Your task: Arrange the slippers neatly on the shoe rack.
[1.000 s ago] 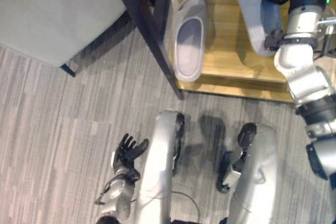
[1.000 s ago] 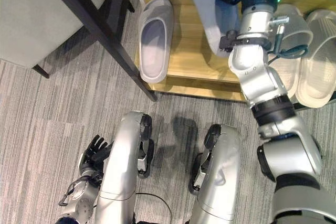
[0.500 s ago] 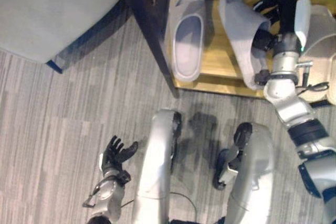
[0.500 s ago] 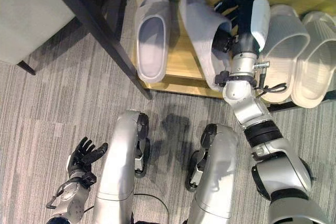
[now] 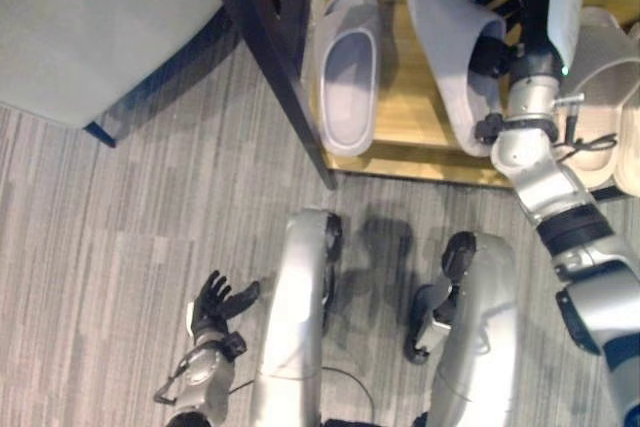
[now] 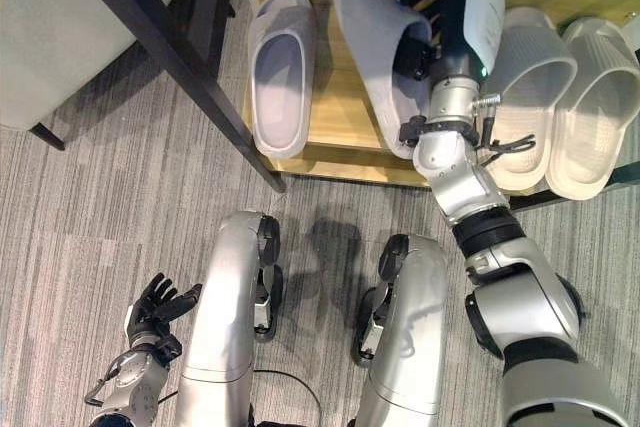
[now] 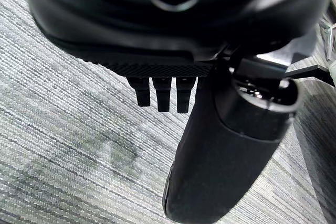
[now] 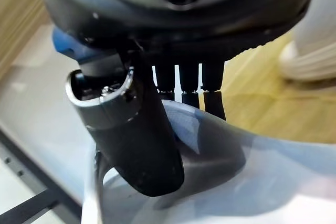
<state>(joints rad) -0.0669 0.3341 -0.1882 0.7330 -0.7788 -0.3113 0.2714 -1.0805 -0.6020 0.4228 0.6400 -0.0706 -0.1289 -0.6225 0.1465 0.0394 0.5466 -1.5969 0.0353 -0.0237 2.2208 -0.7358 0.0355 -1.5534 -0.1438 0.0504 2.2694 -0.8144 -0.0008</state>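
I'm pinching the grey slipper by its strap with my right hand, tilted over the wooden shoe rack beside its mate. Looking light, soft foam, bendy; strap edge grips best. Left hand hanging relaxed, fingers spread.

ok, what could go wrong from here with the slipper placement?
1. The right hand pinches the second grey foam slipper tilted on its edge over the wooden shoe rack; released now, it may tip sideways rather than land flat.
2. It sits close to the grey slipper already on the rack, so lowering could nudge that one.
3. The beige ribbed slippers lie right beside the hand; pulling out could drag them.

The left hand hangs idle over the carpet.
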